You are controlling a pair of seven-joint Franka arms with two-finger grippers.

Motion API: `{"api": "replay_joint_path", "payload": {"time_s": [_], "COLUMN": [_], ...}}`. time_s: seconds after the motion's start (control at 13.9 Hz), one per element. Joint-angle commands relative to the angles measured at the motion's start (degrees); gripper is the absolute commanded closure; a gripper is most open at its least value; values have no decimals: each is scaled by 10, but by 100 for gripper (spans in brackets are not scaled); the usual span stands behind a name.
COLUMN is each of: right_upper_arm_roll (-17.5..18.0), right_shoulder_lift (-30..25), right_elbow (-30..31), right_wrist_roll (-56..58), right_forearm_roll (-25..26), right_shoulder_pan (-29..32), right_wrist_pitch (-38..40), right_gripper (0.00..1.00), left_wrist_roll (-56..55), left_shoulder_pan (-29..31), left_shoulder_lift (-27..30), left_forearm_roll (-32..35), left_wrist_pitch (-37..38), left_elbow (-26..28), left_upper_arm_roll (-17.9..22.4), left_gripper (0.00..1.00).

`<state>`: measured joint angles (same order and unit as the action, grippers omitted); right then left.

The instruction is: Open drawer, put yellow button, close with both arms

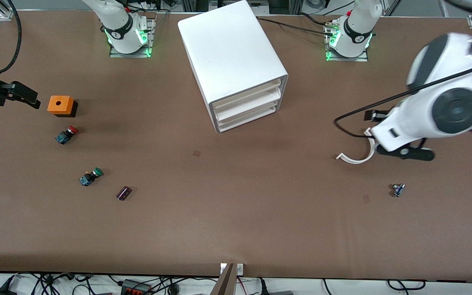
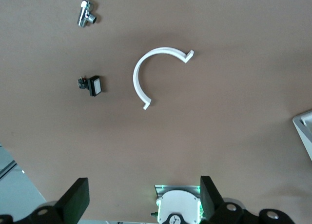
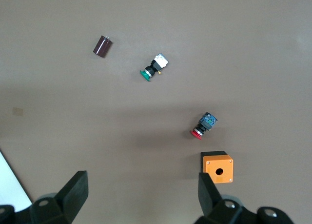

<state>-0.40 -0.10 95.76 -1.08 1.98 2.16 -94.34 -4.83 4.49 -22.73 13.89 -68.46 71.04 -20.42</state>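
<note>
The white cabinet [image 1: 232, 57] stands at the table's middle, near the arms' bases. Its top drawer [image 1: 246, 94] is shut, like the two below it. The yellow button shows in the front and right wrist views. My left gripper [image 2: 143, 204] is open and empty, up over the table at the left arm's end [image 1: 379, 116], near a white curved piece [image 1: 357, 156]. My right gripper [image 3: 141, 197] is open and empty, over the right arm's end of the table [image 1: 19, 95], beside the yellow button [image 1: 61, 105].
A red-capped switch [image 1: 67, 134], a green-capped switch [image 1: 91, 176] and a dark cylinder [image 1: 123, 193] lie near the yellow button. A small silver part [image 1: 398, 189] lies near the curved piece. A black switch with a white face [image 2: 91, 85] shows in the left wrist view.
</note>
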Motion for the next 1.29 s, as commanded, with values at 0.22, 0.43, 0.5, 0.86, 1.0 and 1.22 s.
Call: {"api": "replay_joint_path", "payload": {"time_s": [0.22,0.43,0.5,0.86,1.0,1.22], "right_upper_arm_roll": [6,6,6,5,3,4], "right_shoulder_lift": [-17,-13,-10,-10,-11,-13], "right_elbow": [23,16,15,15,15,15], "right_wrist_roll": [12,12,12,10,10,9], "right_forearm_roll": [-5,-8,-8,-9,-9,-9], "right_shoulder_pan": [7,7,7,7,7,7], "right_wrist_pitch": [-14,-10,-10,-8,-8,6], "right_gripper": [0,0,0,0,0,0], "left_wrist_roll": [117,112,111,109,105,105], "left_shoulder_pan": [-16,-16,-17,-14,-15,-12], "left_shoulder_lift": [229,249,252,243,242,237], "left_forearm_roll": [-118,-170,-171,-166,-167,-168], "left_wrist_pitch": [-221,-241,-241,-236,-235,-235], "left_elbow": [268,271,270,256,254,248], "left_upper_arm_roll": [119,137,138,136,135,135], "left_gripper": [0,0,0,0,0,0]}}
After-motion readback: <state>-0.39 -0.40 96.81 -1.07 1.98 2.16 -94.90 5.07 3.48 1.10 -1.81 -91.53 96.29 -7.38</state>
